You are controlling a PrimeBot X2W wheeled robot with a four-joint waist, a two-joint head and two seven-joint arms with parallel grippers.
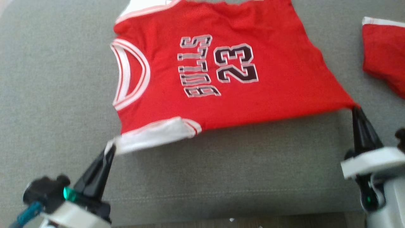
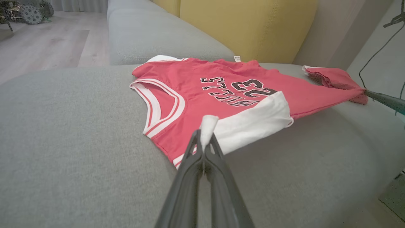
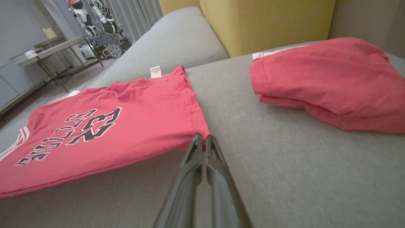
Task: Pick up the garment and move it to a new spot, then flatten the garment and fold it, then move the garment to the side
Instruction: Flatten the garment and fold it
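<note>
Right wrist view shows jersey (image 3: 95,126) with white label (image 3: 155,72).

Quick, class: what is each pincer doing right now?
Left pincer: closed, holding the jersey at its white edge.
Right pincer: closed, holding the jersey at its hem corner.

Left gripper (image 1: 109,151), lower left in the head view: two long dark fingers pressed together, slanting up and to the right from a white wrist band (image 1: 74,217), tips pinching the white sleeve edge of a red basketball jersey (image 1: 269,72). Right gripper (image 1: 356,110), lower right: fingers likewise closed, pointing up, tips clamped on the jersey's hem corner, with a pale forearm (image 1: 392,202) below.
</note>
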